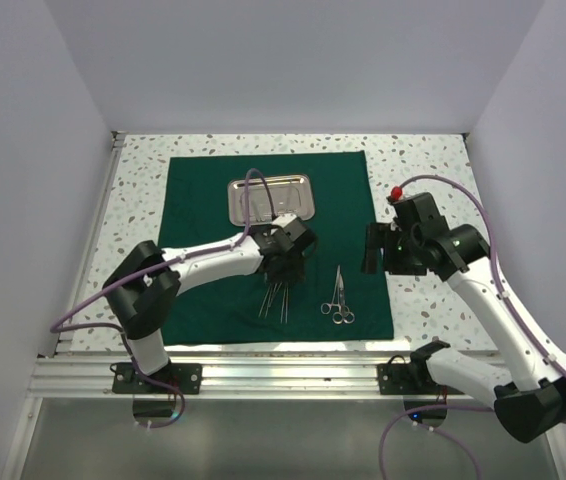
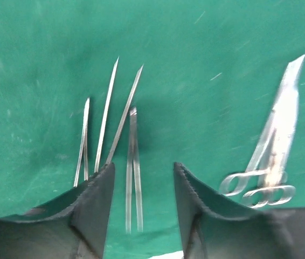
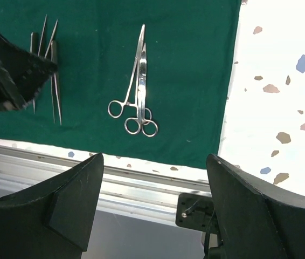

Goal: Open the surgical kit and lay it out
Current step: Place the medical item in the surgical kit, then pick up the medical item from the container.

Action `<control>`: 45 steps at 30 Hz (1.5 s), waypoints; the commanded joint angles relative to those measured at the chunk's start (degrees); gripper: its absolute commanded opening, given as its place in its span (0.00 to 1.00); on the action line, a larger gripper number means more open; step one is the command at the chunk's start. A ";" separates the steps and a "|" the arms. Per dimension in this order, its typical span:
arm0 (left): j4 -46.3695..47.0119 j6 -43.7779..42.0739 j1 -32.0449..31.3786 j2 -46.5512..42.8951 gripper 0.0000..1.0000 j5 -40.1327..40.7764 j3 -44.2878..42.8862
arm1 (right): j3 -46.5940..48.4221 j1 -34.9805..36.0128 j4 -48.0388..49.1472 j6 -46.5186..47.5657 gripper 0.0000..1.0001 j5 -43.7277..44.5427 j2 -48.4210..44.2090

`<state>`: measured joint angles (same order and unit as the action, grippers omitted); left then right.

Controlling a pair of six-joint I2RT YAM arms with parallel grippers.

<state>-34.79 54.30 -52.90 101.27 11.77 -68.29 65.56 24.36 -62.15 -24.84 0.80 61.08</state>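
Your surgical kit lies unwrapped: the green cloth (image 1: 203, 200) is spread flat in the middle of the speckled table (image 1: 423, 160), with its near edge close to the table's front edge. On the far half of the cloth sits the steel tray (image 1: 288, 195), and in the top view a purple cable (image 1: 253, 195) from the left arm loops across it. On the near half you have 2 groups of silver tools, well apart from the tray. The slender instruments (image 2: 133, 162) lie side by side in a loose fan toward the left; you can count about 4 of them in the left wrist view, though that view is blurred. To their right, clear of them, lie the ring-handled scissors (image 3: 139, 86), points away from the arms and rings toward the front edge; they look like 2 pieces lying one against the other, but you cannot tell for certain. Your left gripper (image 1: 281, 268) hangs directly over the far ends of the slender instruments, jaws spread and pinching nothing, with 1 tweezer-like piece running through the gap as the wrist camera sees it; whether the fingertips touch the cloth you cannot tell. Your right gripper (image 1: 373, 248) sits over the cloth's right edge, beside the scissors, its jaws also spread wide with nothing in them.
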 commanded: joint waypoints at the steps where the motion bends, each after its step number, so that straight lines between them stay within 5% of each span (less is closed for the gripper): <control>1: -5.09 -1.12 0.25 -2.31 0.54 5.36 -9.72 | -2.36 -0.10 0.01 -1.00 0.81 0.08 -2.80; 13: -12.67 -19.83 23.44 9.53 0.54 4.67 -34.17 | -6.94 -0.19 2.73 -5.91 0.81 1.84 -3.87; 21: -13.64 -23.98 29.17 20.88 0.52 3.17 -45.17 | -5.89 -0.19 4.41 -8.03 0.81 3.68 0.79; 39: -3.20 -24.07 29.88 18.17 0.45 -0.08 -24.80 | -0.52 -0.19 5.11 -4.43 0.81 4.92 9.85; 45: -2.22 -24.24 29.88 19.31 0.45 -0.78 -24.78 | 0.36 -0.19 4.93 -3.90 0.81 5.18 10.55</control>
<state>-39.20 30.79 -23.59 121.80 11.97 -92.90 63.31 24.36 -58.26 -29.74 5.04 71.37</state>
